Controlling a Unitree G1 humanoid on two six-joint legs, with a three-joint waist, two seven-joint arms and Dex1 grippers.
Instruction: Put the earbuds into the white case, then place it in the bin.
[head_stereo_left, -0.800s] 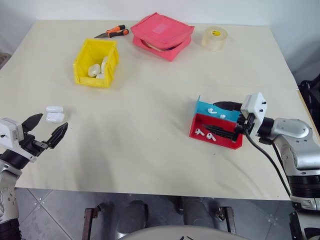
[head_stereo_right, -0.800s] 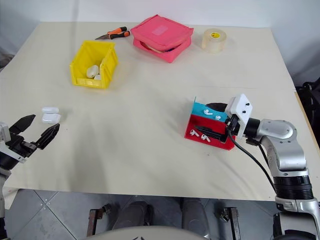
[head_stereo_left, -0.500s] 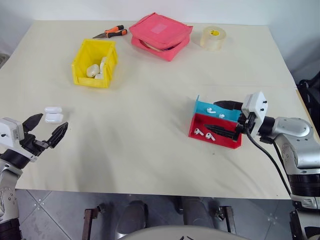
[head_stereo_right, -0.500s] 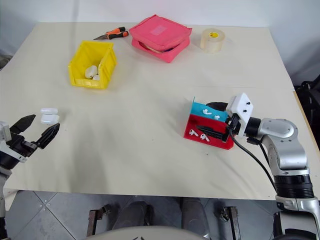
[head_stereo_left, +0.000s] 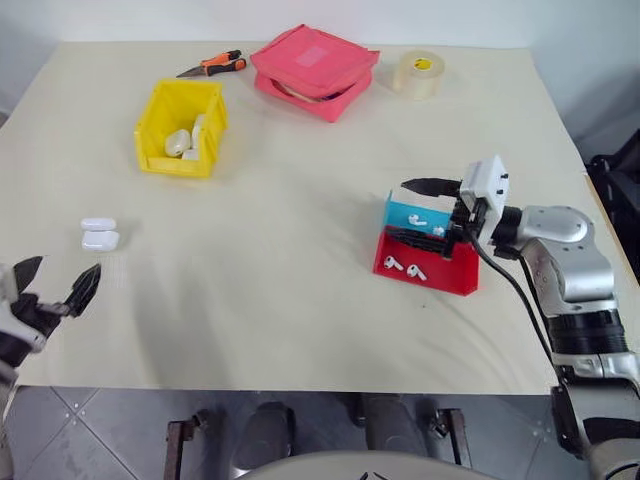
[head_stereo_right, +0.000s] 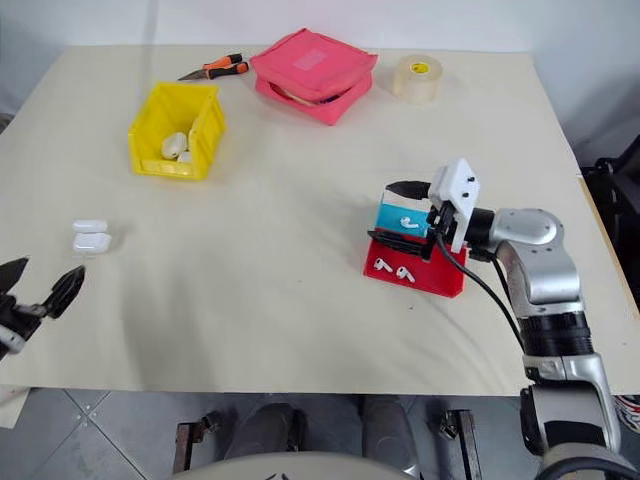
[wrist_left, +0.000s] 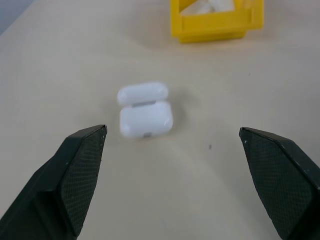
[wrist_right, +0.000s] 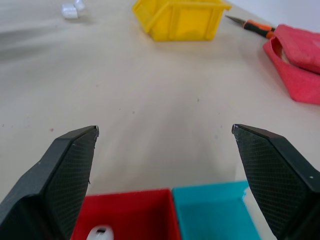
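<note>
Left gripper (wrist_left: 172, 150) wide open, empty | white case (wrist_left: 145, 119) lid open, away from gripper

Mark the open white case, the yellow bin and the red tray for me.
white case (wrist_left: 146, 120): left wrist view, on its body.
yellow bin (head_stereo_left: 152, 124): left eye view, on its left wall.
red tray (head_stereo_left: 446, 279): left eye view, on its front wall.

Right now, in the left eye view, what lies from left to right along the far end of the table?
Orange-handled cutters → pink zip pouch → roll of clear tape.
</note>
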